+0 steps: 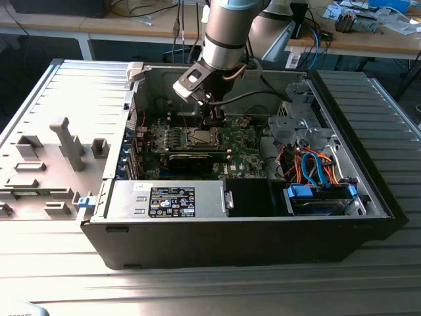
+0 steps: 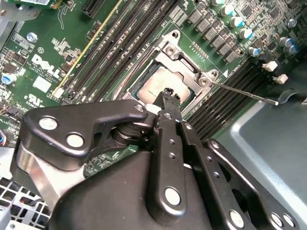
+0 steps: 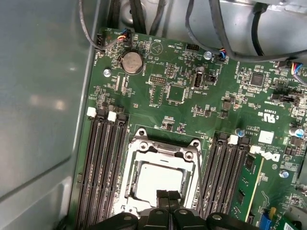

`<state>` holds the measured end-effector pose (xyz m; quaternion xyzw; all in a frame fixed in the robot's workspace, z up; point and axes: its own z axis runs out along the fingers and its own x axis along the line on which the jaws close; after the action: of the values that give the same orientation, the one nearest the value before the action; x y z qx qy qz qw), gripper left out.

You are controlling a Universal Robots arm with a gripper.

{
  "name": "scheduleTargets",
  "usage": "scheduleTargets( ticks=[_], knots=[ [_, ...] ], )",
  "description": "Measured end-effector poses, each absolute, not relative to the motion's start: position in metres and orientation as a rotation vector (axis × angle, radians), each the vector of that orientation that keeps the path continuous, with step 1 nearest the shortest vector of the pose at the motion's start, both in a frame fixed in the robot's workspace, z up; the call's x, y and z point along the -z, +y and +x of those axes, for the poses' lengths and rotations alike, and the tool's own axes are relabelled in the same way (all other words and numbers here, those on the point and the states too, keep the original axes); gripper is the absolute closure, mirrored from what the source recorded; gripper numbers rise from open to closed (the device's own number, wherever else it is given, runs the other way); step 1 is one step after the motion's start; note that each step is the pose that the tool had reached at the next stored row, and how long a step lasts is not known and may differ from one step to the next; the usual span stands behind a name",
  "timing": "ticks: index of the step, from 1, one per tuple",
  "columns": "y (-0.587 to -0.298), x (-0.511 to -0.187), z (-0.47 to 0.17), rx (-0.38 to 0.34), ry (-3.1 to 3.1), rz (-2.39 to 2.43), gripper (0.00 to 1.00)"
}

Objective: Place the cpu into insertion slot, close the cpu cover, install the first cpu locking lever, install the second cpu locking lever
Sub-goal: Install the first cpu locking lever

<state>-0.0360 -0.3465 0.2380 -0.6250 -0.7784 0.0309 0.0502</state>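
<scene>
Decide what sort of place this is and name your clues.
Probably a robotics or electronics lab: an opened computer case, a robot arm reaching into it, and cable-strewn wooden workbenches behind.

An open black computer case [image 1: 250, 243] is laid on a ribbed metal surface [image 1: 197, 289], with a grey panel [image 1: 59, 151] laid flat at the exterior view's left. Inside, a labelled power supply [image 1: 128, 197] and orange and blue cables [image 1: 312, 164] are seen; a coin battery [image 3: 131, 62] is seated on the green motherboard [image 3: 144, 100].

cpu [image 3: 153, 179] edge — behind gripper [image 3: 168, 195]
</scene>
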Motion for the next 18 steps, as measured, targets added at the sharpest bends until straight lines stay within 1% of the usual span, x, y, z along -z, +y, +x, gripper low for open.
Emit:
scheduleTargets(
  ticks=[18],
  knots=[
    [-0.3465, -0.238, -0.036, -0.104, -2.491, -1.749, 0.89]
  ],
)
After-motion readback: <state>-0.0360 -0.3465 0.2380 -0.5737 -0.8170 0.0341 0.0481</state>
